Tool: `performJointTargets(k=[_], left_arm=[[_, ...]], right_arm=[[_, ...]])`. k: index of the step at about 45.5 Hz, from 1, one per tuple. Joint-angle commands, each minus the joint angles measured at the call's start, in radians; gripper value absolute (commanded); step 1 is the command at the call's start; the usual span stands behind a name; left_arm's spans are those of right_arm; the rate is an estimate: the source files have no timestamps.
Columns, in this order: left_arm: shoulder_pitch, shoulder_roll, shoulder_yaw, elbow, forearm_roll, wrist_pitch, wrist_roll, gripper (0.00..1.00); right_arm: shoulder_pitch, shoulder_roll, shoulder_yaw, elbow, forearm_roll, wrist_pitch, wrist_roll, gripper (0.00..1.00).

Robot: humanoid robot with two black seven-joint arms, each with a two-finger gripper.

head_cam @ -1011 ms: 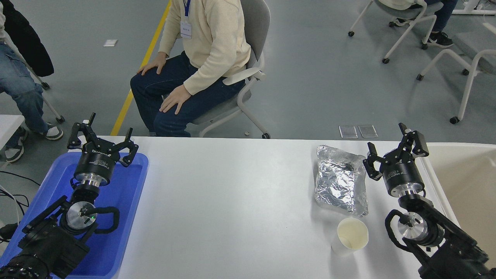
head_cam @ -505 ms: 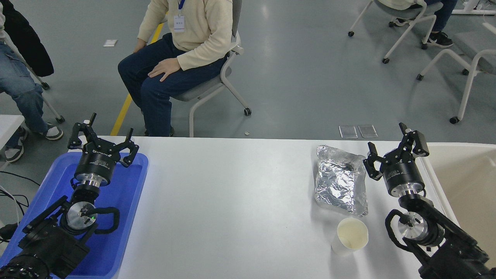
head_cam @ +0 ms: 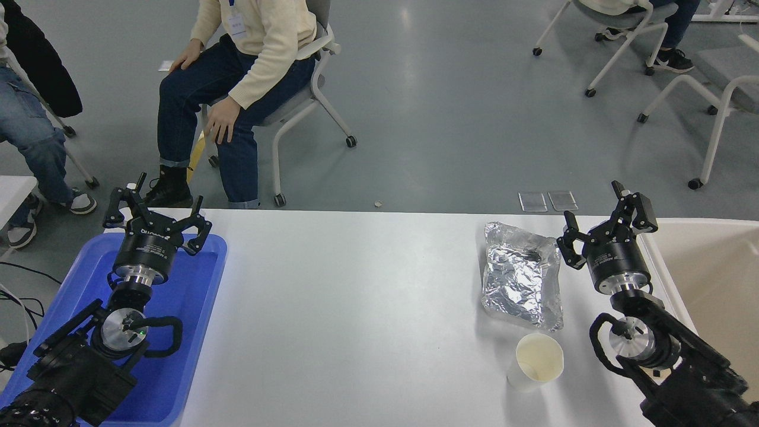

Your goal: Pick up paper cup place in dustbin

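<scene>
The white surface [head_cam: 367, 308] fills the lower part of the view, with grey floor beyond its far edge. At its right end stands the dustbin [head_cam: 711, 279], a large cream bin with a pale rounded rim, only part of it inside the picture. Over the left end lies a blue tray [head_cam: 195, 332], its near part hidden by the left arm, which rises from the lower left corner. The left gripper [head_cam: 155, 219] hangs above the tray's far edge with its jaws spread wide and nothing between them. The right arm comes in from the lower right corner, and the right gripper [head_cam: 608, 222] stands near the far right edge of the surface, between the dustbin and a crinkled silver foil bag [head_cam: 522, 281], its jaws also wide apart and empty. The foil bag lies flat just left of that gripper. The paper cup [head_cam: 536, 362] stands upright on the surface, close to the bag's near corner and left of the right arm's wrist, its cream inside facing up and untouched by either gripper. Beyond the surface a person in a cream sweater [head_cam: 261, 35] and dark jeans sits on a wheeled chair [head_cam: 308, 101], one hand resting on a knee.
</scene>
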Motion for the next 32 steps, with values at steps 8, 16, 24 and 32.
performJointTargets(k=[8,16,24,32], left_arm=[[0.000,-0.002,0.000,0.000,0.000,0.002,-0.001,1.00],[0.000,0.000,0.000,0.000,0.000,0.002,0.001,1.00],[0.000,0.000,0.000,0.000,0.000,0.002,-0.001,1.00],[0.000,-0.002,0.000,0.000,0.000,0.000,0.001,1.00]], right_arm=[[0.022,-0.029,-0.023,-0.006,0.009,-0.004,-0.001,1.00],[0.017,-0.029,-0.023,-0.004,0.012,-0.004,-0.001,1.00],[0.025,-0.069,-0.078,0.010,0.015,-0.004,0.001,1.00],[0.100,-0.213,-0.290,0.017,0.039,-0.001,0.004,1.00]])
